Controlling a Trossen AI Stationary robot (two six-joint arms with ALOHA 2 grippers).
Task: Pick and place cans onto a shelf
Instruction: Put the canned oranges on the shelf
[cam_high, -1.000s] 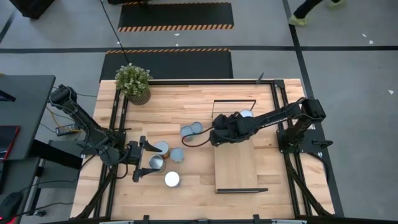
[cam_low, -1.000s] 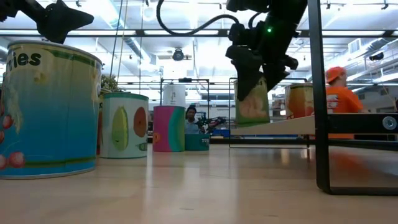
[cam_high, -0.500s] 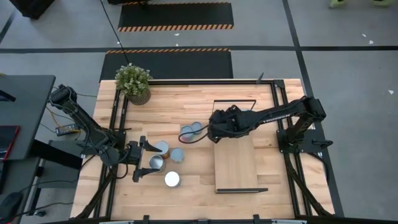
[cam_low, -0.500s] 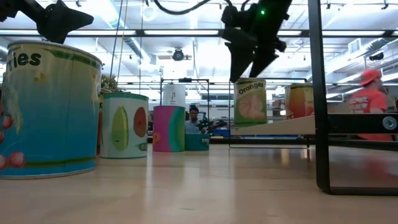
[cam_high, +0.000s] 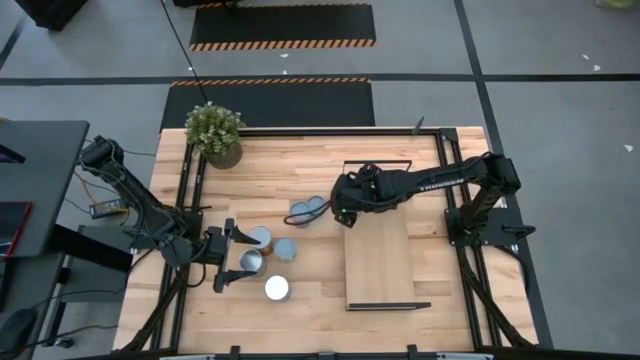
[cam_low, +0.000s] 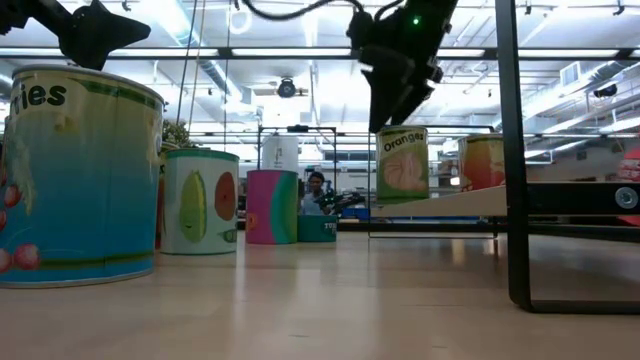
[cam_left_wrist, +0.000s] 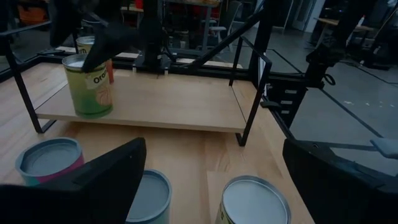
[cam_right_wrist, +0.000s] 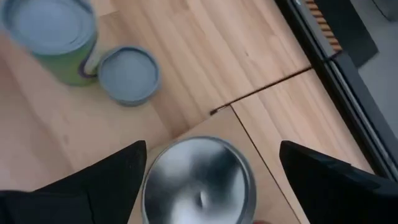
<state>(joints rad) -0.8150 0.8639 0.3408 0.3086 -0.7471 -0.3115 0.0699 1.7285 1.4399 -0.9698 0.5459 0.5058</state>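
Note:
My right gripper (cam_low: 395, 95) is open and empty just above an orange-labelled can (cam_low: 404, 165). That can stands upright on its base near the shelf's (cam_high: 380, 260) far left corner. Its silver top (cam_right_wrist: 199, 180) shows below and between my right fingers. A second can (cam_low: 483, 162) stands on the shelf behind it. My left gripper (cam_high: 235, 258) is open near the table's left edge. Several cans stand on the table before it, among them a pink one (cam_left_wrist: 48, 158) and two with silver tops (cam_left_wrist: 146, 196) (cam_left_wrist: 252, 199).
A potted plant (cam_high: 214, 133) stands at the table's far left corner. Two more cans (cam_right_wrist: 50, 37) (cam_right_wrist: 129, 73) stand on the table just left of the shelf. A white-topped can (cam_high: 277, 288) stands toward the near edge. The shelf's near half is bare board.
My right gripper has let go of the orange-labelled can and gone up, drifting a little toward the table's far left. The can now stands upright on the shelf, clear of the fingers.

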